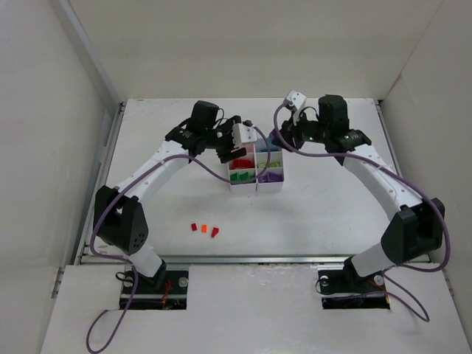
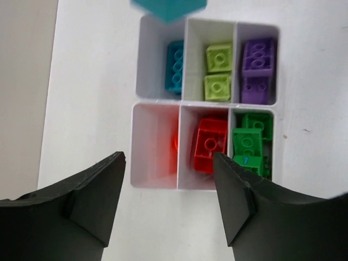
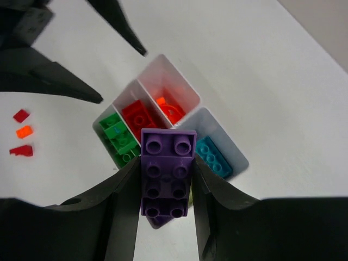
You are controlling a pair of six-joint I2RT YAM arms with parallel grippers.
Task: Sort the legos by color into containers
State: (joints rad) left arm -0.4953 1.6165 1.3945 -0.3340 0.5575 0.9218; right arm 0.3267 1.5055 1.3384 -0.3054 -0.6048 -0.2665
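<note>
The white six-compartment tray (image 1: 257, 186) (image 2: 156, 168) (image 3: 235, 155) holds sorted legos. In it lie a cyan brick (image 2: 175, 73), yellow-green bricks (image 2: 218, 72), purple bricks (image 2: 257, 70), an orange piece (image 2: 176, 142), a red brick (image 2: 209, 144) and green bricks (image 2: 250, 144). My left gripper (image 1: 237, 153) (image 2: 168, 190) hovers open and empty over the tray's orange and red side. My right gripper (image 1: 282, 139) (image 3: 166, 166) is shut on a purple eight-stud brick (image 3: 167, 174) above the tray's other end. Three small loose legos, two red (image 1: 194, 226) (image 1: 214, 232) and one orange (image 1: 203, 228), lie on the table nearer the bases.
White walls enclose the table (image 1: 332, 206) on three sides. A blurred cyan shape (image 2: 168, 8) pokes into the top edge of the left wrist view; what it is I cannot tell. The left fingers (image 3: 54, 70) show at the upper left of the right wrist view.
</note>
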